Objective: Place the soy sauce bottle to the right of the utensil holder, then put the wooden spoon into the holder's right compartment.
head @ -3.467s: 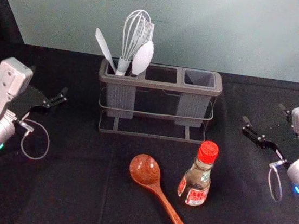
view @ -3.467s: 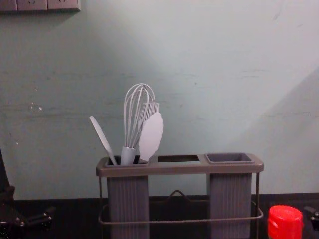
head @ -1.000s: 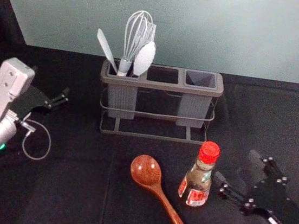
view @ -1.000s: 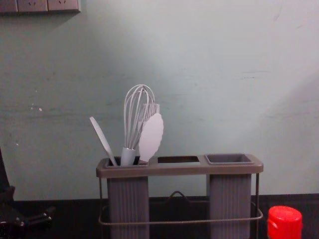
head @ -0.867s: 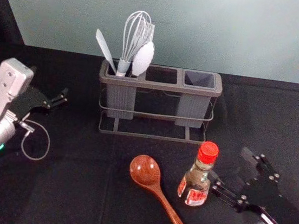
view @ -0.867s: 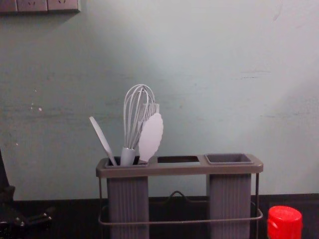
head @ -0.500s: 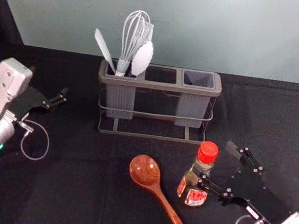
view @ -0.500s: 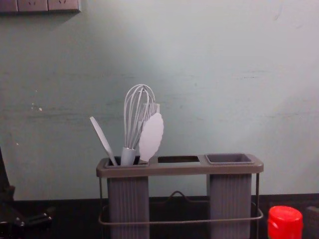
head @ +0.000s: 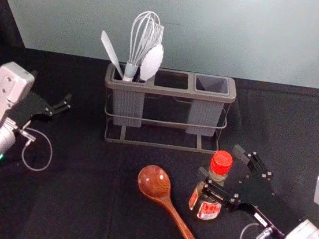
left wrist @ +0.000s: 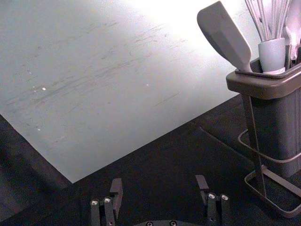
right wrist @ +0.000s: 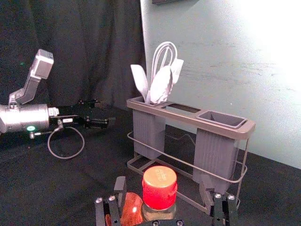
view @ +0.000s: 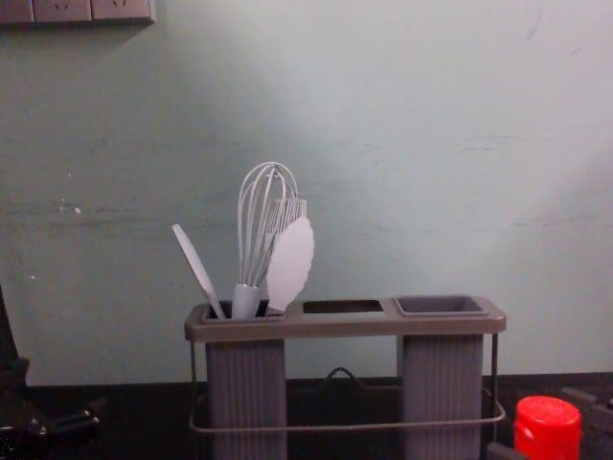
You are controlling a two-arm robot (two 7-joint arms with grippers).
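The right claw (head: 220, 162) has moved in from the robot's right and now has its fingers on either side of the soy sauce bottle (head: 221, 162); earlier it was well apart from it. It is spread open, with the red cap between the fingers in the right wrist view; whether they touch the bottle, I cannot tell. The bottle stands on the table (head: 73, 202) in front of the right end of the utensil holder (head: 171, 92), where it was before. The wooden spoon (head: 154, 181) also lies as before, just left of the bottle, its bowl toward the holder. The left claw (head: 51, 86) is parked left of the holder, open.

The holder's left compartment (head: 128, 107) has a spatula (head: 112, 52), a whisk (head: 132, 69), a white spoon-shaped tool (head: 151, 63) and a pronged tool in it. The right compartment (head: 205, 114) is empty.
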